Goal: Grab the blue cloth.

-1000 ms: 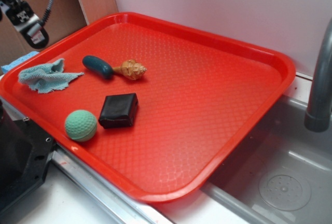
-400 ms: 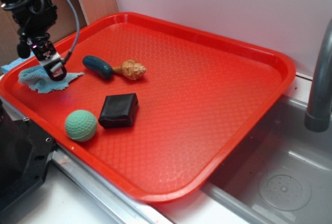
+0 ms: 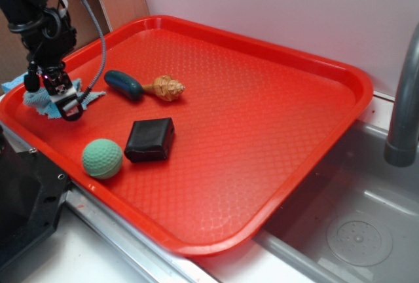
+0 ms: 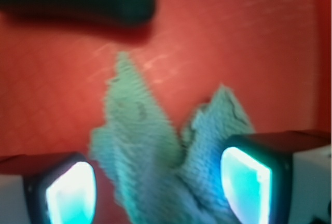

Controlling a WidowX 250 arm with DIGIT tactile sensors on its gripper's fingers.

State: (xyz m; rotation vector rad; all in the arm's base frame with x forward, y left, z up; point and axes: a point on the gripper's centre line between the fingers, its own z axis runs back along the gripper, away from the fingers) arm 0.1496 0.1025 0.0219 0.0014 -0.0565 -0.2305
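From my remote seat I see the arm point(image 3: 36, 14) reaching down at the far left of the tray, its black wrist pointing almost straight at the tray floor, a grey cable looping off behind it. The fingers point(image 3: 51, 99) hang low over the blue cloth point(image 3: 36, 99); whether they touch it I cannot tell. In the wrist view the two pads stand wide apart, one at each lower corner point(image 4: 70, 193), glowing a bright white-teal, much brighter than the fabric, and nothing is pinched between them.

The blue cloth point(image 4: 155, 151) lies directly under and between the fingers: a pale teal rag, knitted in fine ribs, rumpled into two pointed folds with frayed edges. It rests on the red tray point(image 3: 262, 113), a hard plastic sheet with a dimpled diamond pattern and a raised smooth rim.

Just beyond the fingers to the right lies a dark teal oblong toy point(image 3: 123, 84), smooth and rounded, touching a tan ridged knob point(image 3: 167, 88). Nearer the camera than the fingers sits a green ball point(image 3: 101, 158) with a pimpled surface, and beside it a black block point(image 3: 150, 139), glossy and slightly crumpled. At the far right a grey faucet pipe point(image 3: 402, 99) rises over a steel sink point(image 3: 353, 230).
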